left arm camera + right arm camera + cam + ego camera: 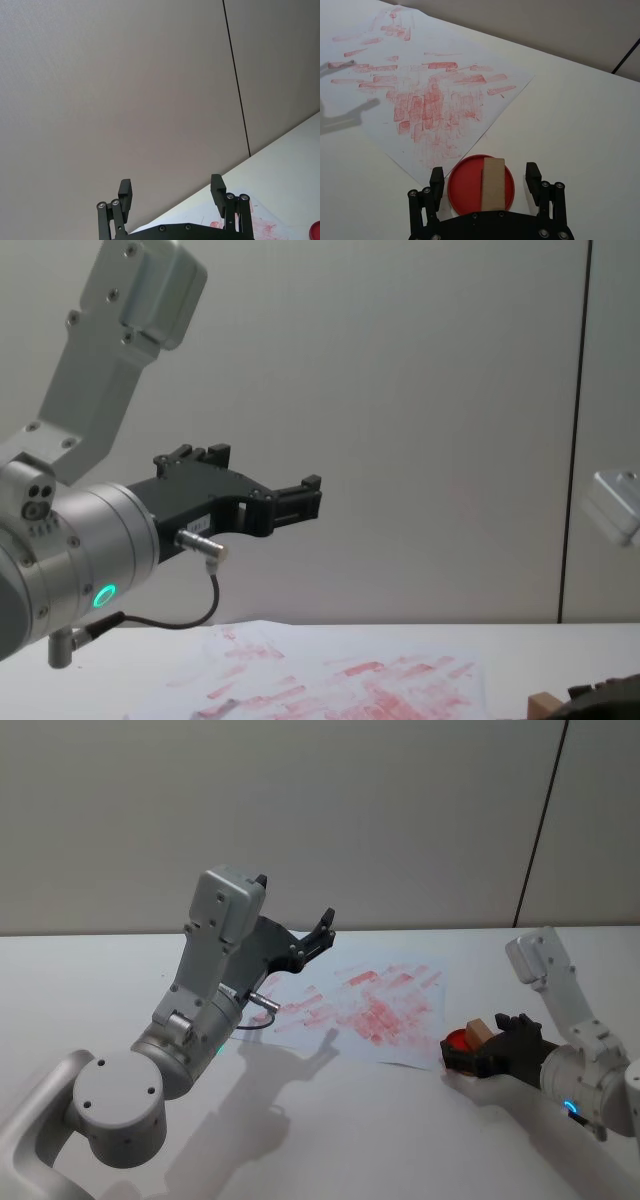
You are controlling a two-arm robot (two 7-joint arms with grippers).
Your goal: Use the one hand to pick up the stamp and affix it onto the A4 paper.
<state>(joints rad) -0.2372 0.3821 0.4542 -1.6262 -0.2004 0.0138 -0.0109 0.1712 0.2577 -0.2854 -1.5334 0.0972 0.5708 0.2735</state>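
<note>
Head view: the right gripper (pixel 497 1042) is low at the stamp (pixel 478 1033), which stands on a red ink pad (pixel 455 1042) beside the A4 paper (pixel 370 1010).

Right wrist view: fingers spread, unclosed; the stamp's long axis runs toward the palm.

Chest view: left gripper (pixel 300 498) raised, open, well apart.
</note>
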